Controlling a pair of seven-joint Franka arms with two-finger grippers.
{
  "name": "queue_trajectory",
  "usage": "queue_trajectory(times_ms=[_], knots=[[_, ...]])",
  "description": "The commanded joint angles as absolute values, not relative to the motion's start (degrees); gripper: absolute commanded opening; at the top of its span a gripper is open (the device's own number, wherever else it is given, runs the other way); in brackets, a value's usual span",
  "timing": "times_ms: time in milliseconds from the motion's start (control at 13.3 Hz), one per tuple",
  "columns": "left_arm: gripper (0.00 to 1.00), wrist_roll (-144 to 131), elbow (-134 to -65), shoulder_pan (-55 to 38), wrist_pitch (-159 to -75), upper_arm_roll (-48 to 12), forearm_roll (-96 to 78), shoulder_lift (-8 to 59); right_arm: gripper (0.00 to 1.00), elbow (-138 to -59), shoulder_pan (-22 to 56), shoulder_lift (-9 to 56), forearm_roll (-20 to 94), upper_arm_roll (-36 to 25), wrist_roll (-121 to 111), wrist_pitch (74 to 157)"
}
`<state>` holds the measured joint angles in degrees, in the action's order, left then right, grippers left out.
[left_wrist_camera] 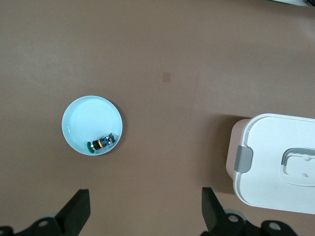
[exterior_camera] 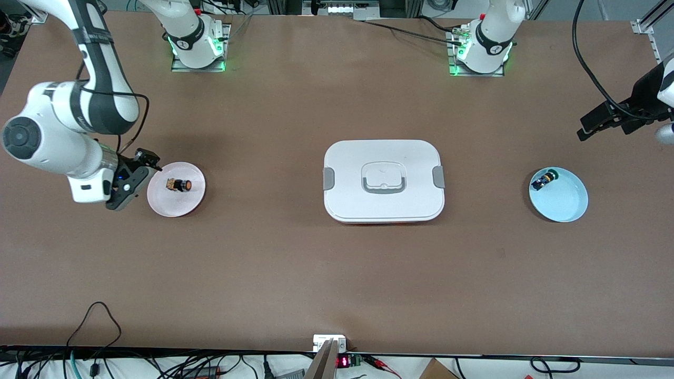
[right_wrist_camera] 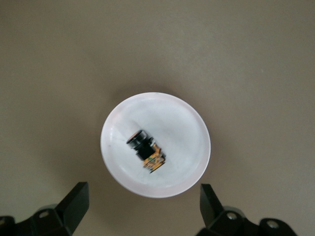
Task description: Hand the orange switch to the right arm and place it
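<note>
The orange switch is already lying in the pink dish, right gripper hanging at its 9 o'clock with jaws apart, left gripper waiting jaws apart too, so this is looking basically done.

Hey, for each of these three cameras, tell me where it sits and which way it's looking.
Front view: high across the table, facing both arm bases; shows both arms, the white lidded box, pink plate and blue plate.
Left wrist view: on the left arm, looking down past the open left hand at the blue plate holding the green-capped switch.
Right wrist view: on the right arm, looking down past the open right hand at the pink plate holding the orange switch.
Shared: front and left wrist views both show the box.
</note>
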<state>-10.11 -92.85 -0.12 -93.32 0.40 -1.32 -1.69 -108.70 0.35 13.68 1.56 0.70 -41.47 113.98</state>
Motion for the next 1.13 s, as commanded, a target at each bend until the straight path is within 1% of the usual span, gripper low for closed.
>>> queue_trajectory(times_ms=[0,226,377,452,527,678,904,1055], knots=[[1.00,-8.7,-93.1,0.0,-93.8,0.7,-2.6,-1.8,1.00,-103.3,2.0,14.1,1.8,0.9,-24.6,105.9],[1.00,-8.7,-93.1,0.0,-93.8,0.7,-2.6,-1.8,1.00,-99.3,4.0,12.4,1.9,0.9,-3.7,98.0],[1.00,-8.7,-93.0,0.0,-93.8,0.7,-2.6,-1.8,1.00,-93.8,4.1,11.4,3.7,0.9,2.1,92.0],[1.00,-8.7,-93.1,0.0,-93.8,0.8,-2.6,-1.8,1.00,-90.7,4.1,10.6,2.8,0.5,1.7,89.7],[1.00,-8.7,-93.1,0.0,-93.8,0.8,-2.6,-1.8,1.00,-88.0,3.4,9.5,2.6,0.1,1.6,89.0],[1.00,-8.7,-93.1,0.0,-93.8,0.8,-2.6,-1.8,1.00,-84.6,1.4,9.1,2.7,-2.4,1.5,90.3],[1.00,-8.7,-93.1,0.0,-93.8,0.8,-2.6,-1.8,1.00,-82.9,0.9,6.7,2.3,-2.9,2.4,87.1],[1.00,-8.7,-93.1,0.0,-93.9,0.8,-2.6,-1.8,1.00,-82.1,1.1,6.7,-0.3,-2.6,2.3,81.2]])
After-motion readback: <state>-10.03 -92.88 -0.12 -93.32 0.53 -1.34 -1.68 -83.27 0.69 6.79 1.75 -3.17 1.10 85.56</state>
